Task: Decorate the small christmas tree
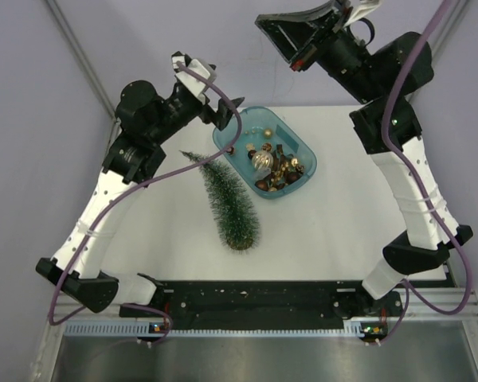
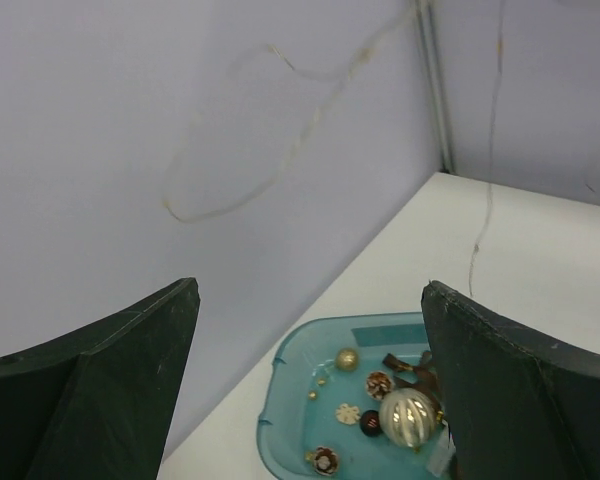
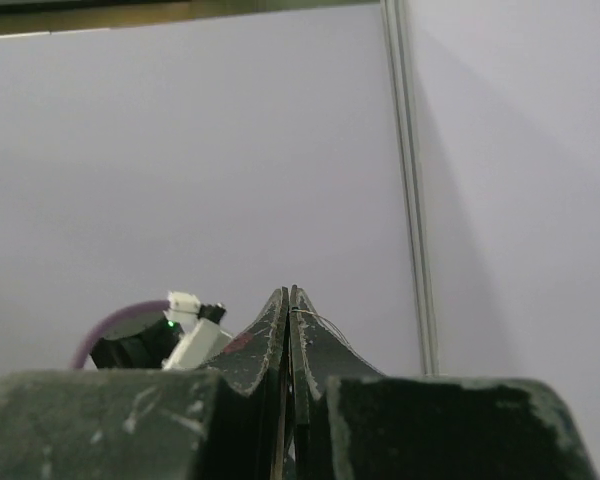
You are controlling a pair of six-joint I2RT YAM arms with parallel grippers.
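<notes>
The small christmas tree [image 1: 231, 199] lies on its side on the white table, tip toward the back left and wide end toward me. Behind it a teal tray [image 1: 251, 119] holds a silver bauble [image 1: 261, 161], a gold ball [image 2: 347, 358] and several small brown ornaments. My left gripper [image 1: 227, 111] hovers open and empty over the tray's [image 2: 300, 390] left end. My right gripper [image 1: 283, 40] is raised high at the back, shut [image 3: 289, 290] on a thin wire [image 3: 315, 318]. That wire [image 2: 492, 140] hangs in loops in front of the back wall.
Lilac walls close the table in at the back and both sides. A metal corner post [image 2: 435, 90] stands behind the tray. The arm bases and a black rail [image 1: 255, 298] run along the near edge.
</notes>
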